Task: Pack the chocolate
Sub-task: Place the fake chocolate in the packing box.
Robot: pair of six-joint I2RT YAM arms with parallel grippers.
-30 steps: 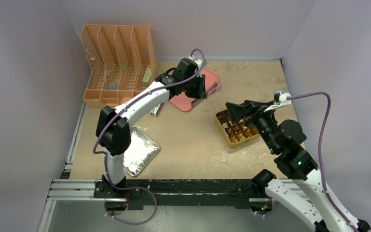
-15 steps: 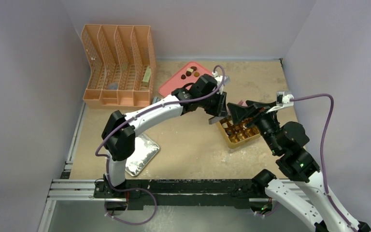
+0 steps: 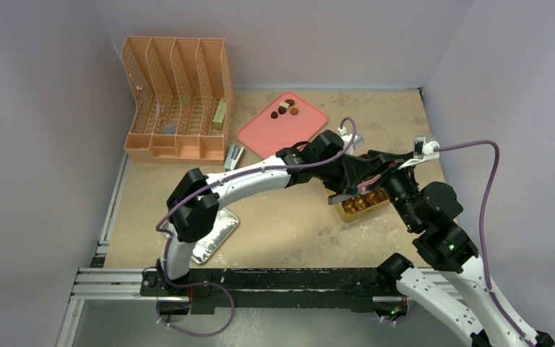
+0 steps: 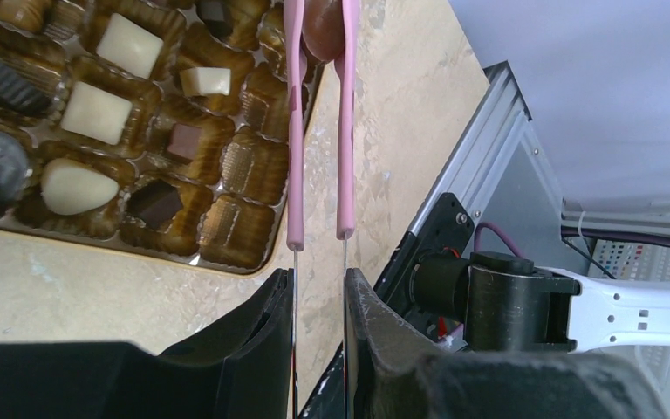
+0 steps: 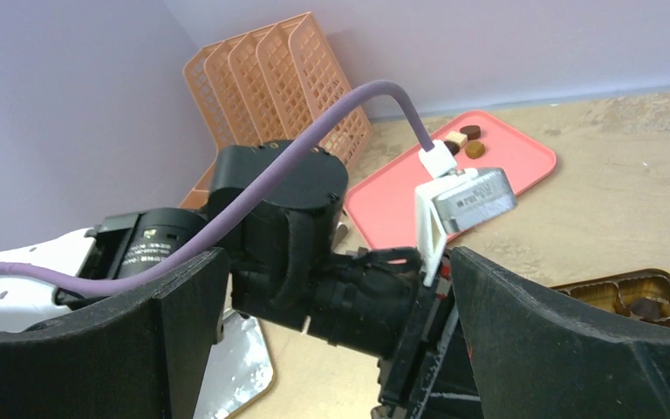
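Left jaws tight, right jaws wide

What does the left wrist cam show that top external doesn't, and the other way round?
Left wrist only: a brown chocolate pinched at the tips of the pink tongs in the left gripper, and the cell-by-cell filling of the gold box: white and dark pieces, several cells empty.
Top external only: the pink tray with a few loose pieces on it, the orange rack and the silver tin lid.
Both: the gold box, with the left gripper at it.
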